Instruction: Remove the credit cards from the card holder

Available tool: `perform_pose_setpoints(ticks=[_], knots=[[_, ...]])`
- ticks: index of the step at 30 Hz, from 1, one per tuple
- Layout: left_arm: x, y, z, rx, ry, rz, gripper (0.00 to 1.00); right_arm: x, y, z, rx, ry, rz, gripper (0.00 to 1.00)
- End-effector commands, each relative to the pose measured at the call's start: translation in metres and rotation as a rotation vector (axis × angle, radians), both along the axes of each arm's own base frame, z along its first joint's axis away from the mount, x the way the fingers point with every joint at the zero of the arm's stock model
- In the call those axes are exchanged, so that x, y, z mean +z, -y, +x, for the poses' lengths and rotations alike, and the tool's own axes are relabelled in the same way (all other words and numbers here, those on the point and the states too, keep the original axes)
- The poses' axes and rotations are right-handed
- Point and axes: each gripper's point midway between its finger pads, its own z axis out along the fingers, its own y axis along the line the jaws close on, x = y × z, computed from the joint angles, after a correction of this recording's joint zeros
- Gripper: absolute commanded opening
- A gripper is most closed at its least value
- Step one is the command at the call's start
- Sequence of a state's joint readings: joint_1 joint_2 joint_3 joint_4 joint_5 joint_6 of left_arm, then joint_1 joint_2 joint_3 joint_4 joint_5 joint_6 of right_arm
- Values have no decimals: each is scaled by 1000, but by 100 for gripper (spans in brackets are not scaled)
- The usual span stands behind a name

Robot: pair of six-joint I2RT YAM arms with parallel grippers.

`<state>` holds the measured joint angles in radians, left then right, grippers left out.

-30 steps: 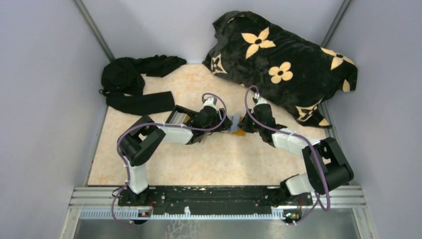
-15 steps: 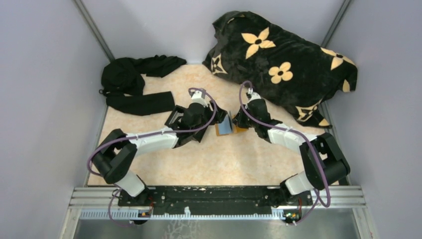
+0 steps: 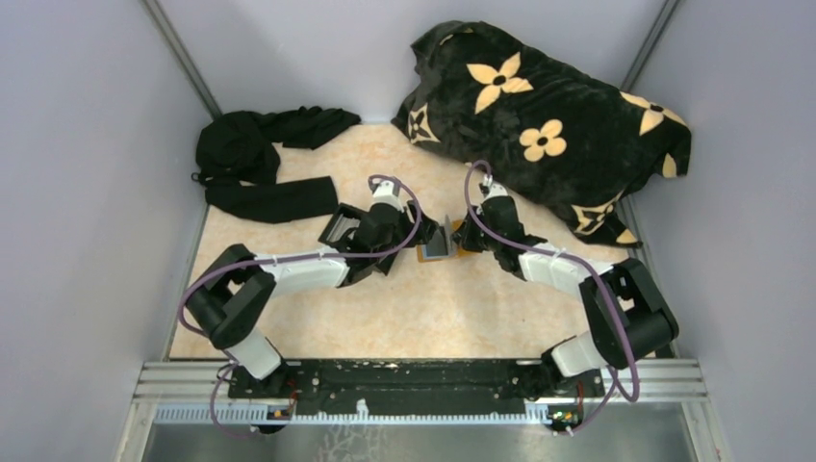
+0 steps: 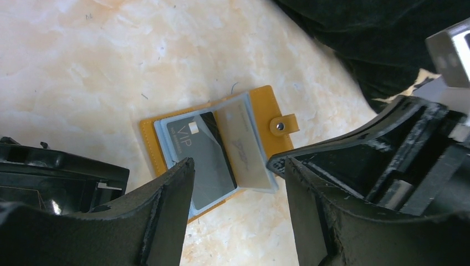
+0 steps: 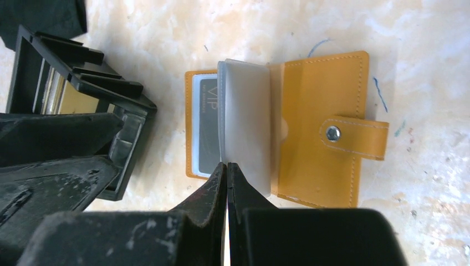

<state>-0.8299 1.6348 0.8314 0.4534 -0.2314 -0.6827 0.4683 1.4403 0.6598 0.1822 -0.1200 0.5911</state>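
The orange card holder (image 5: 316,111) lies open on the marbled table between the two arms, and shows in the top view (image 3: 468,253) and the left wrist view (image 4: 265,108). A dark grey "VIP" credit card (image 4: 202,152) sits in its clear sleeve pages, also seen in the right wrist view (image 5: 208,127). My right gripper (image 5: 227,164) is shut on the near edge of one clear page (image 5: 246,127), which stands half turned. My left gripper (image 4: 233,162) is open and empty, just above the holder's near edge, its fingers either side of the card.
A black blanket with tan flowers (image 3: 548,106) is heaped at the back right, close behind the right arm. Black clothing (image 3: 260,159) lies at the back left. Grey walls close in on both sides.
The left arm has risen and its gripper stands off the holder. The clear page, tilted and showing blue half a second ago, now stands more upright.
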Motion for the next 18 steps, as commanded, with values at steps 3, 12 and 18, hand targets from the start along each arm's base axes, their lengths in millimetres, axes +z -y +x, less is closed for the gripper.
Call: perform_pose_setpoints(ticks=[3,12,18], knots=[[-14,15,-3,-49,-27,-1,67,0,19,-1,-81,10,-11,0],[-49,31,0,-97,-95,49,67,1,35,-1,-148,26,-54,23],[-59,34,-1,-102,-120,45,67,20,57,-2,-224,85,-110,34]])
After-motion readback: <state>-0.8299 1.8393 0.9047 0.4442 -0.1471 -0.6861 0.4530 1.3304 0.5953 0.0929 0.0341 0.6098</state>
